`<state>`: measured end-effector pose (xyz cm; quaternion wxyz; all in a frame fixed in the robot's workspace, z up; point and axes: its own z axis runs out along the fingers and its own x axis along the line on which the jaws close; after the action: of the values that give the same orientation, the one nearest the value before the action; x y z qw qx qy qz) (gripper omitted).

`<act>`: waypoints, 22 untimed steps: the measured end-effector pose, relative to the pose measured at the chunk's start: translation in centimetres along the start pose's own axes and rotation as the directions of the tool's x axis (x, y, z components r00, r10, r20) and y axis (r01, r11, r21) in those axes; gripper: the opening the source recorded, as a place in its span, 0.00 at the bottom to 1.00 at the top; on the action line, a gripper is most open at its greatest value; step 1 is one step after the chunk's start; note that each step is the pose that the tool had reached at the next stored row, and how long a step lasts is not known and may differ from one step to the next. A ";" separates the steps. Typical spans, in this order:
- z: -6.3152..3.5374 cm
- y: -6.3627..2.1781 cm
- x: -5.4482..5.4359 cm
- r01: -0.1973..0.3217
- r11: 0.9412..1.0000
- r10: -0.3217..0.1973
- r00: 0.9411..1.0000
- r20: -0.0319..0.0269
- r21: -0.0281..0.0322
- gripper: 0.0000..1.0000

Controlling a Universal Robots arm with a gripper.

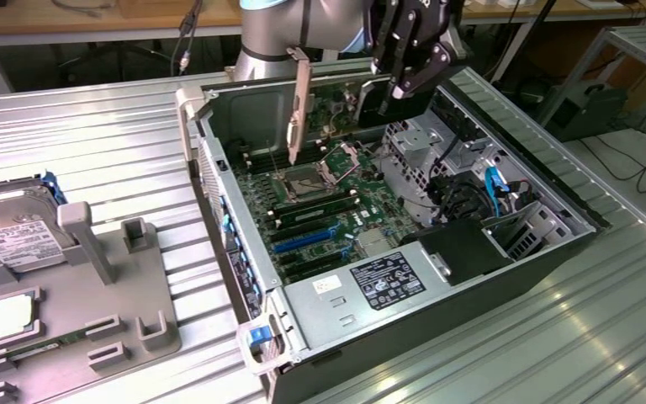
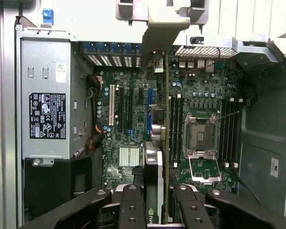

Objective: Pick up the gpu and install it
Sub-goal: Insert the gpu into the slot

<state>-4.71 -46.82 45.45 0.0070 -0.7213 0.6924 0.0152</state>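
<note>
One hand [image 2: 157, 205] grips one gpu [image 2: 155, 162] over one open case [image 1: 436, 328].

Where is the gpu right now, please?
The gpu is held upright in the pincer above the motherboard of the open computer case, near the CPU socket, its silvery bracket toward the exterior view's left.

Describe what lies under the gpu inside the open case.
Under the gpu, held shut in the gripper, lies the motherboard, with its processor socket off to one side. The strip of board directly beneath the card's edge is covered.
</note>
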 end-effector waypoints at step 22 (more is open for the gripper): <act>0.79 -0.84 0.1 -0.030 1.000 0.030 1.000 0.000 0.001 0.28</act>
<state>-3.88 -46.82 44.65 0.0072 -0.7109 0.7031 0.0151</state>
